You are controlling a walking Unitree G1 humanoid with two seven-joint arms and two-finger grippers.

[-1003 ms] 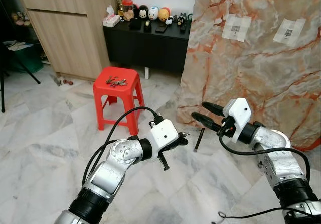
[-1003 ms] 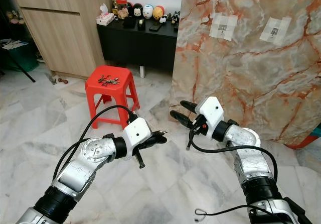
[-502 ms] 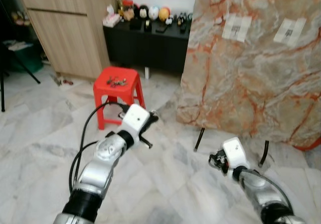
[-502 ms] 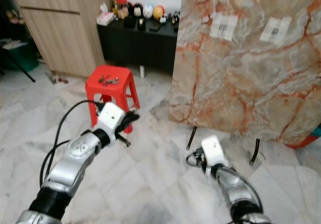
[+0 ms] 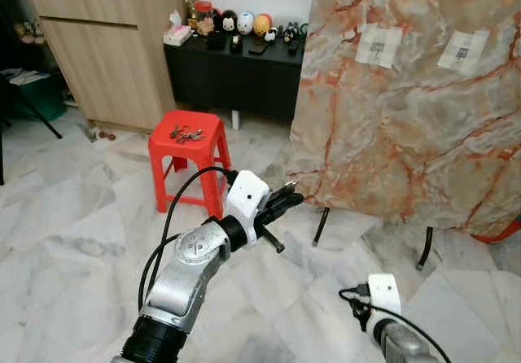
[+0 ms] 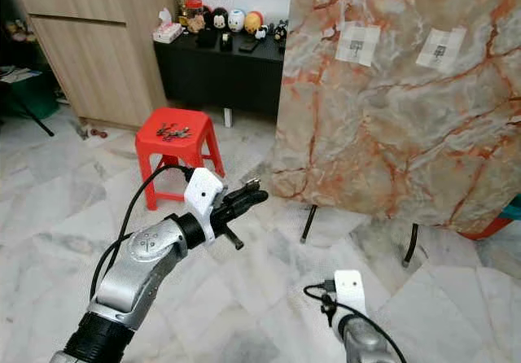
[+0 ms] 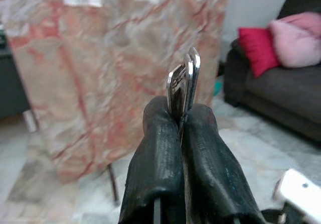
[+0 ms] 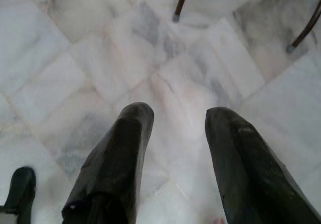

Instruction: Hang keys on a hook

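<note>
L hand (image 5: 286, 199) is raised at mid-height in front of the robot, fingers (image 7: 165, 148) pressed together and pinching a metal key (image 7: 183, 86); the key's silver end sticks out past the fingertips. Beyond the L hand, in the direction it aims, stands the marble-patterned board (image 5: 407, 102) on thin black legs, w/ three white taped patches up high, each carrying a small hook (image 5: 379, 47) and (image 5: 462, 53). Key and hooks are well apart; the hooks sit higher than the hand and farther off.

Behind and to the L of the L hand sits a red stool (image 5: 192, 147) w/ a small bunch of spare keys (image 5: 186, 135) on its seat. Farther back: a wooden cabinet (image 5: 106, 45) and a black worktop (image 5: 236, 66) w/ small figurines.

R hand (image 8: 178, 138) hangs low near the marble floor (image 5: 73, 233), below and to the R of the L hand, fingers spread w/ nothing between them, pointing down at the tiles. Its white wrist housing (image 5: 383, 292) shows at the lower edge of the head view.
</note>
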